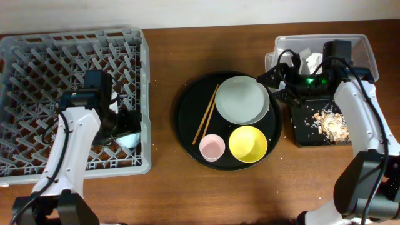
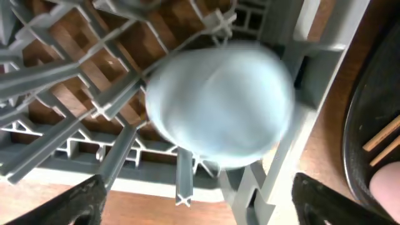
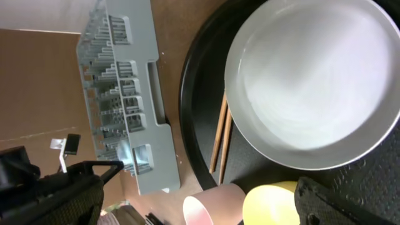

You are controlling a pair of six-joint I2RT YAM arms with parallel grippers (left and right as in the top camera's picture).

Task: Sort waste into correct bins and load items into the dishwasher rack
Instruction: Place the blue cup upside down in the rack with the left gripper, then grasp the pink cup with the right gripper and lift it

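While L claw (image 2: 199,182) gapes empty, light-blue cup (image 2: 220,103) looks rounded, blurry in rack (image 2: 315,81).

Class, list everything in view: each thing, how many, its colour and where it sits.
Rack: one, grey, left.
Blue cup: one, light blue, rack's near right corner.
Tray: one, black, round, centre.
Plate: one, grey-green, on tray.
Bowl: one, yellow, on tray.
Pink cup: one, pink, on tray.
Chopsticks: two, wooden, on tray, left of plate.
Tub: one, clear, far right.
Napkin: one, white, in tub.
Bin: one, black, beside tub.
Crumbs: many, beige, in bin.
Table: one, brown, under all.
Left fingers: two, black, open over blue cup.
Right fingers: two, black, open, right of plate.
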